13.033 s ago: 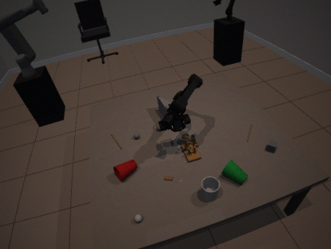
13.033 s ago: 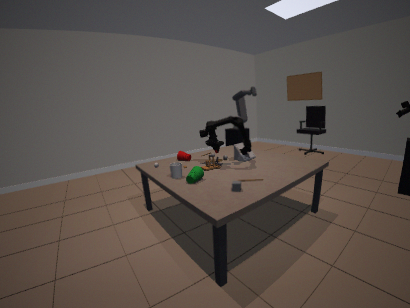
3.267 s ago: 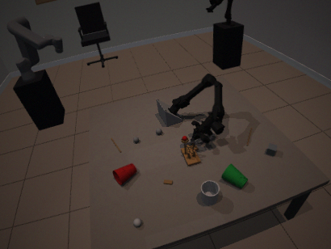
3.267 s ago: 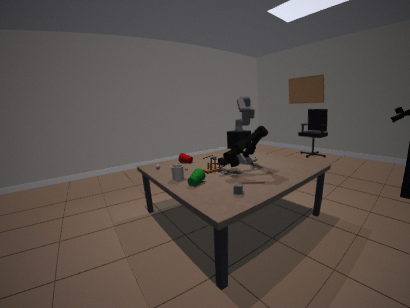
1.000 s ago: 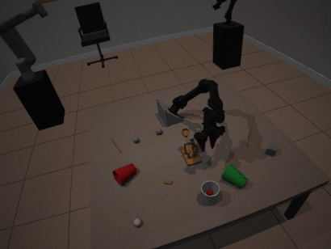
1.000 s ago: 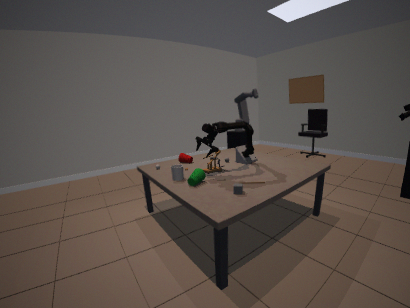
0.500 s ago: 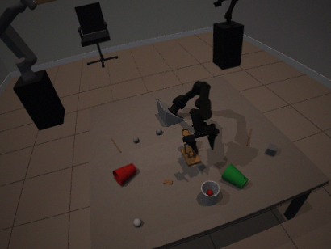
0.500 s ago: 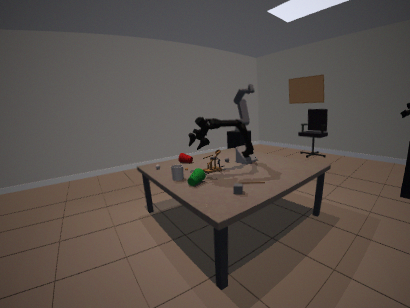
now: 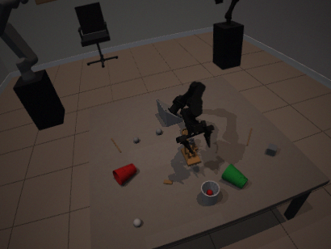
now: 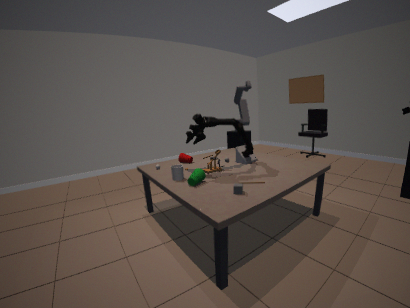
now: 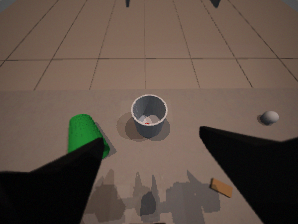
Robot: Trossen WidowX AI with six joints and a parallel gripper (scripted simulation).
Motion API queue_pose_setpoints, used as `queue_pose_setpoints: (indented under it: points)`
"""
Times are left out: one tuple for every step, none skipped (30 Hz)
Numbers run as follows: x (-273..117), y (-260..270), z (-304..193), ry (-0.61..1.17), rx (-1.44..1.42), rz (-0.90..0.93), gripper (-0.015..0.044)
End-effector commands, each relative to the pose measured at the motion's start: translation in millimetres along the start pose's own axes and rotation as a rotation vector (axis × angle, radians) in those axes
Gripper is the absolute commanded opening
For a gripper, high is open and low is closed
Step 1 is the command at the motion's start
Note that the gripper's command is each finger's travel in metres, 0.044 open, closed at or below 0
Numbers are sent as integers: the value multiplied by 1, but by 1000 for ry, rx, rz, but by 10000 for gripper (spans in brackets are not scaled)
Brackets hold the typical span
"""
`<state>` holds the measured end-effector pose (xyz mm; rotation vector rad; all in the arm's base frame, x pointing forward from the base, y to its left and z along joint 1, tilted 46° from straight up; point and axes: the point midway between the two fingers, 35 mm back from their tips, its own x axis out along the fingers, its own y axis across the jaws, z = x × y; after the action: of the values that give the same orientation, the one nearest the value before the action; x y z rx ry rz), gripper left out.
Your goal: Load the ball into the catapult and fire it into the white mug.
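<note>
Red shows inside the upright white mug: the ball lies in it, below the rim. The gripper hangs in the air above the table, its fingers spread about as wide as they go, with nothing between them. The ball is well apart from both fingers. In the wrist view the mug appears beyond the fingertips, in line with the gap between them, and neither finger touches it.

The wooden catapult stands on the table beneath the gripper in the top view, with the mug near its front end. A green cup lies on its side near the mug, apart from it; a red cup lies on its side on the other side of the catapult. Between the red cup and the mug, a small orange-brown block lies flat on the table. A pale ball rests near the table's edge, and two grey balls, one beside the other, lie near the grey angled plate. A grey cube sits apart, beyond the green cup.
</note>
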<state>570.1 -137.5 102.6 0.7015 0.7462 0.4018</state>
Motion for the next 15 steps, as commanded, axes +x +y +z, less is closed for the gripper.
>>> queue_pose_setpoints:
  points:
    - [0,-2,1,-5,9,6,440]
    - [0,-2,1,-5,9,6,440]
    - [0,-2,1,-5,9,6,440]
    - [0,-2,1,-5,9,6,440]
    - [0,-2,1,-5,9,6,440]
    - [0,-2,1,-5,9,6,440]
    - [0,-2,1,-5,9,6,440]
    - [0,-2,1,-5,9,6,440]
    - [0,-2,1,-5,9,6,440]
    - [0,-2,1,-5,9,6,440]
    - [0,-2,1,-5,9,6,440]
    - [0,-2,1,-5,9,6,440]
    - [0,-2,1,-5,9,6,440]
    - [0,-2,1,-5,9,6,440]
    - [-1,-2,2,-5,9,6,440]
